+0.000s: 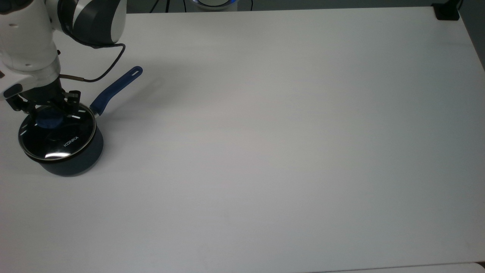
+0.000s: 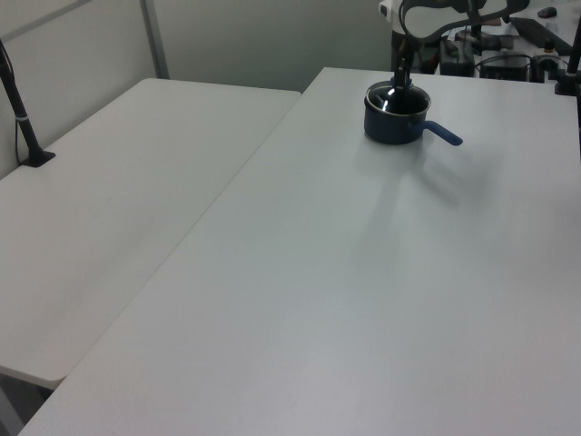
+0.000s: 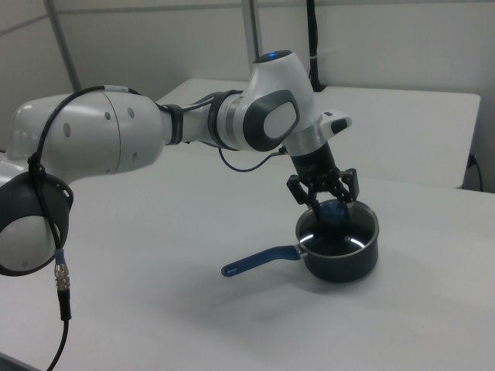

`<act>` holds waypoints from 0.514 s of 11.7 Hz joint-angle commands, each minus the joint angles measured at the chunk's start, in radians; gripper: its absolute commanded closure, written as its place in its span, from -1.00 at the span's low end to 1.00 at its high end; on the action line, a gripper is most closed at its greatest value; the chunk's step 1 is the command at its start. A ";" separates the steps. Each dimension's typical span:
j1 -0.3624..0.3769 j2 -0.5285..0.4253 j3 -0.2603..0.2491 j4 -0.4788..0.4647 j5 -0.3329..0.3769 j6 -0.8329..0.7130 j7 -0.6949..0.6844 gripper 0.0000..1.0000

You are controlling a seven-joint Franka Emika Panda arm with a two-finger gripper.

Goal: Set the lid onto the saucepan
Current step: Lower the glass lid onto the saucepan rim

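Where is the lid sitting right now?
The lid rests on the saucepan near the top view's left edge of the white table, its blue knob between the jaws of the gripper.

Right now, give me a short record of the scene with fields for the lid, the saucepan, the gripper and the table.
lid: clear glass, blue knob, lying on the saucepan's rim
saucepan: dark pot, upright, near the top view's left edge
handle: blue, points to the top view's upper right
gripper: above the pot, at the lid's knob
table: white
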 commanded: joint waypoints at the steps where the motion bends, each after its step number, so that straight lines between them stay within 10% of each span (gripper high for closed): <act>1: 0.001 -0.017 0.005 -0.036 -0.016 -0.005 -0.010 -0.15; 3: 0.003 -0.009 0.005 -0.036 -0.016 -0.004 -0.008 -0.99; 6: 0.001 -0.018 0.005 -0.035 -0.007 -0.007 -0.007 -1.00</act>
